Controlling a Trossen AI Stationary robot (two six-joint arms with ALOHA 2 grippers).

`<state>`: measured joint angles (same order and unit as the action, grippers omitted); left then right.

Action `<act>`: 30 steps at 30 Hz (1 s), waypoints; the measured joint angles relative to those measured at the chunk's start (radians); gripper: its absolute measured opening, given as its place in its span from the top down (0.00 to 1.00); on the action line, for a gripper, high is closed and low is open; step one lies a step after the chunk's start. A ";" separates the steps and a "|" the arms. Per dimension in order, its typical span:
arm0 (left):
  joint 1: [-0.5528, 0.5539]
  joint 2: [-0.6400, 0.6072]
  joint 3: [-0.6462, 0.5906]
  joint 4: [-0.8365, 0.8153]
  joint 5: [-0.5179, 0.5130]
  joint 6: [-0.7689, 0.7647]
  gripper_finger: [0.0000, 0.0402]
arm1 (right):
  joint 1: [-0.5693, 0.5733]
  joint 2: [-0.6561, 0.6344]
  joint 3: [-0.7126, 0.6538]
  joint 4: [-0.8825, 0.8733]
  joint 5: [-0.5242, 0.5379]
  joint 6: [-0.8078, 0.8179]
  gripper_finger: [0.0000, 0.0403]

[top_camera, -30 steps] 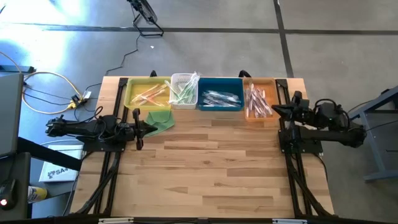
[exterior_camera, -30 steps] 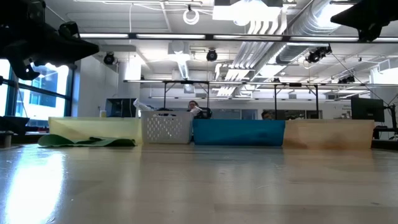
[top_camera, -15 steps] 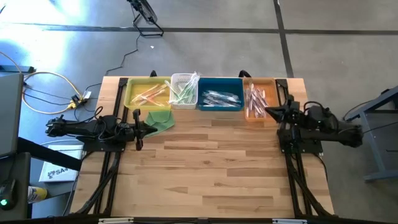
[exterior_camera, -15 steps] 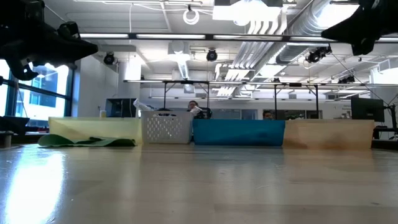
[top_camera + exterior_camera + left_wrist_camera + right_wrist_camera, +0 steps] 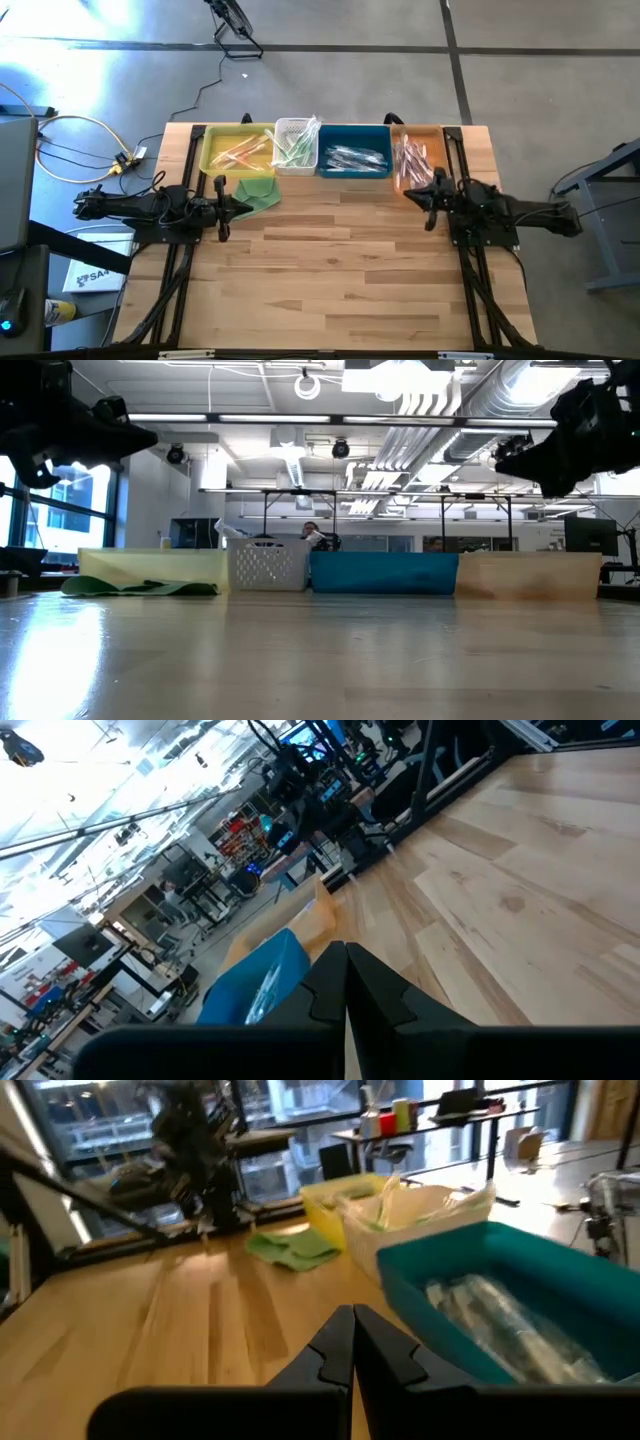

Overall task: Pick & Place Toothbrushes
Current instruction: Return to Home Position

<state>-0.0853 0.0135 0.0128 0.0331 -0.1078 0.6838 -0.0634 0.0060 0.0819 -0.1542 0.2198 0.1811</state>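
Note:
The toothbrushes lie sorted in four bins along the table's far edge: orange-yellow ones in the yellow bin [image 5: 237, 148], green ones in the white basket [image 5: 296, 146], blue-white ones in the blue bin [image 5: 354, 152] and pink-red ones in the orange bin [image 5: 414, 160]. My left gripper [image 5: 222, 206] hovers shut at the table's left side, beside the folded green cloth [image 5: 257, 192]. My right gripper [image 5: 432, 195] hovers shut at the right side, near the orange bin's front. Neither holds anything.
The wooden table [image 5: 330, 270] lies bare from the bins to its near edge. Both arm bases stand at the table's left and right edges. Cables [image 5: 80, 150] lie on the floor to the left. A person shows far behind the bins in the low view.
My right gripper has come down and moved toward the table's middle, from beside the orange bin's right end to its front, staying shut. My left arm has kept still.

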 joint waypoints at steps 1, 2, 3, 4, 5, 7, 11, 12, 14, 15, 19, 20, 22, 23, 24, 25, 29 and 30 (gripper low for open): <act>0.000 0.000 0.000 -0.003 0.000 0.000 1.00 | 0.000 0.000 -0.014 0.022 -0.012 -0.010 1.00; 0.000 0.000 0.000 -0.005 0.000 0.000 1.00 | 0.000 0.001 -0.021 0.048 -0.025 -0.026 1.00; 0.000 0.000 0.000 -0.006 0.000 0.000 1.00 | 0.000 0.006 -0.022 0.059 -0.042 -0.049 1.00; 0.000 0.000 0.000 -0.006 -0.001 0.000 1.00 | 0.000 0.016 -0.026 0.071 -0.060 -0.072 1.00; 0.000 0.000 0.000 -0.005 -0.002 0.000 1.00 | 0.000 0.023 -0.028 0.076 -0.072 -0.097 1.00; 0.000 0.000 0.000 -0.005 -0.004 0.000 1.00 | 0.000 0.023 -0.029 0.080 -0.061 -0.130 1.00; 0.000 0.000 0.000 -0.005 -0.016 0.001 1.00 | 0.000 0.023 -0.029 0.081 0.005 -0.154 1.00; 0.000 0.000 0.000 -0.005 -0.019 0.004 1.00 | 0.000 0.022 -0.028 0.082 0.030 -0.155 1.00; 0.000 0.000 0.000 -0.006 -0.012 0.015 1.00 | 0.000 0.023 -0.028 0.081 0.061 -0.155 1.00; 0.000 0.000 0.000 -0.006 -0.001 0.015 1.00 | 0.000 0.023 -0.028 0.081 0.063 -0.153 1.00; 0.000 0.000 0.000 -0.007 0.010 0.016 1.00 | 0.000 0.023 -0.028 0.081 0.061 -0.153 1.00; 0.000 0.000 0.000 -0.007 0.010 0.016 1.00 | 0.000 0.023 -0.028 0.081 0.060 -0.153 1.00; 0.000 0.000 0.000 -0.008 0.010 0.018 1.00 | 0.000 0.023 -0.028 0.080 0.059 -0.153 1.00; 0.000 0.000 0.000 -0.008 0.010 0.019 1.00 | 0.000 0.023 -0.028 0.080 0.059 -0.153 1.00; 0.000 0.000 0.000 -0.008 0.010 0.019 1.00 | 0.000 0.023 -0.028 0.080 0.059 -0.153 1.00; 0.000 0.000 0.000 -0.009 0.010 0.019 1.00 | 0.000 0.023 -0.028 0.080 0.059 -0.152 1.00; 0.000 0.000 0.000 -0.009 0.012 0.019 1.00 | 0.000 0.023 -0.028 0.079 0.059 -0.152 1.00; 0.000 0.000 0.000 -0.009 0.013 0.019 1.00 | 0.000 0.023 -0.028 0.079 0.059 -0.152 1.00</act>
<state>-0.0855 0.0132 0.0128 0.0239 -0.0952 0.7025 -0.0635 0.0292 0.0540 -0.0753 0.2787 0.0288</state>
